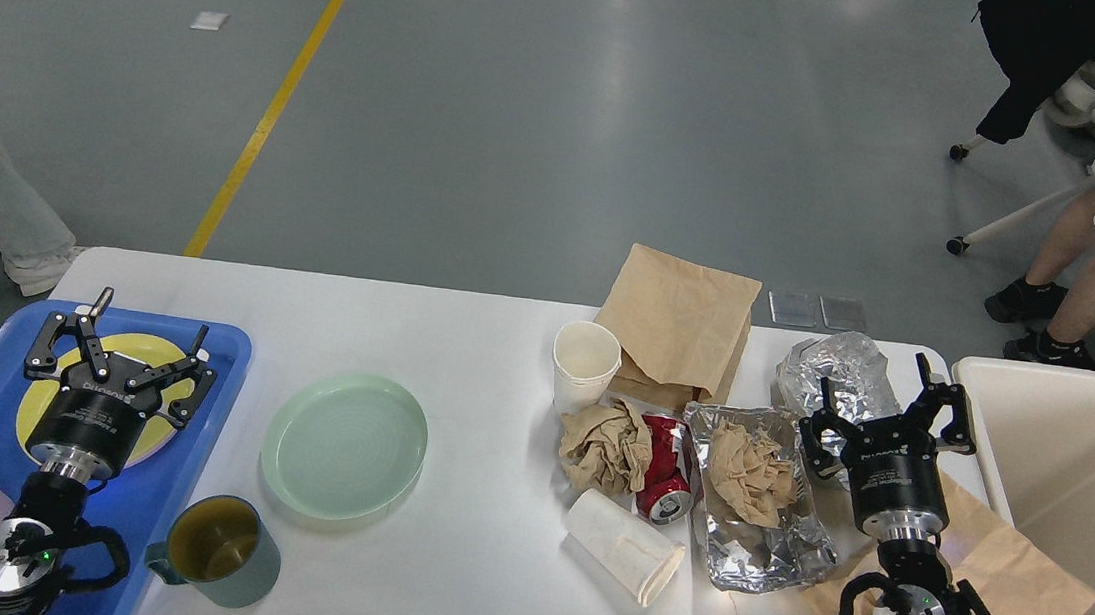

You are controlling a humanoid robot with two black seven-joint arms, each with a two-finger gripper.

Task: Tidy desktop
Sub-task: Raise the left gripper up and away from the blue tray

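Desktop (484,342) still has plenty on it: green plate (344,445) in the middle, trash piled toward the right. Left gripper (117,346) hangs wide open over the yellow plate (145,364) in the blue tray (192,454), holding nothing. Right gripper (885,405) is spread open over the crumpled foil (838,371), probably not touching it yet. I'd drop straight down, pinch the foil, then swing to the bin (1074,469). Gripper lettering is too blurry to read
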